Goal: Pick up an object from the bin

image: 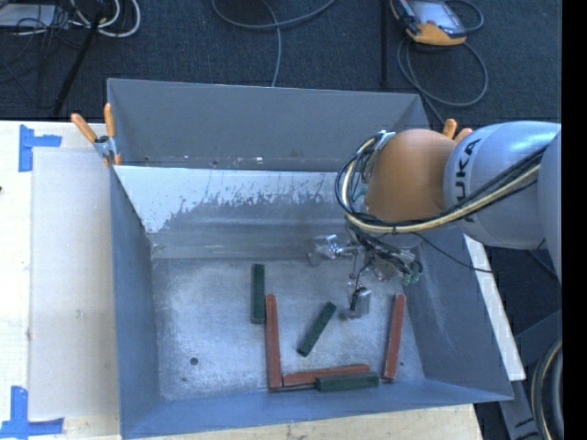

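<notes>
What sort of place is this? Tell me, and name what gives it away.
Probably a robotics lab or test cell: a KUKA arm reaches into a grey metal bin holding red-brown sticks and green sticks, and loose cables lie on dark carpet behind it.

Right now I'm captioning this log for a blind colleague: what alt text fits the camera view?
A robot arm's pincer hangs low inside a grey metal bin, beside the upper end of a tilted dark green bar. More dark green and red-brown bars lie scattered across the bin's floor.
</notes>
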You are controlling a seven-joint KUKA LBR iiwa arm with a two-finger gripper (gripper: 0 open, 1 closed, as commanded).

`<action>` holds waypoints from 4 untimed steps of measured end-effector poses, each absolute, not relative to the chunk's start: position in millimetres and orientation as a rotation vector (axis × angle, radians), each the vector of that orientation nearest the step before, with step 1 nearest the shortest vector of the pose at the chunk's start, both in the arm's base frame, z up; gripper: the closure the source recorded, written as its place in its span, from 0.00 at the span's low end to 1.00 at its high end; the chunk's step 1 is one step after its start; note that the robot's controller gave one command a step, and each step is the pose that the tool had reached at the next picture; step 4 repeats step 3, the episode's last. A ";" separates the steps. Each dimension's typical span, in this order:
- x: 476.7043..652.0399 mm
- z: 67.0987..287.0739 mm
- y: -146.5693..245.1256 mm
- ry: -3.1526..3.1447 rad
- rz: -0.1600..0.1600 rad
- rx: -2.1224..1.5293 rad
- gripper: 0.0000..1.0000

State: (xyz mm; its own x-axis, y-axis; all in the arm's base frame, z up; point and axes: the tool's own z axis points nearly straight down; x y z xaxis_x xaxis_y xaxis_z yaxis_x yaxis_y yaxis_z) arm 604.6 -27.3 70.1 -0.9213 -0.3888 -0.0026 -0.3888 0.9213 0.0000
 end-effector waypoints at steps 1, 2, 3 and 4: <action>542.3 71.1 -10.1 2.999 0.004 -0.951 0.00; 543.4 71.3 -10.0 2.996 0.002 -0.953 1.00; 539.8 225.5 4.5 3.007 -0.002 -0.878 1.00; 539.8 225.5 4.5 3.007 -0.002 -0.878 1.00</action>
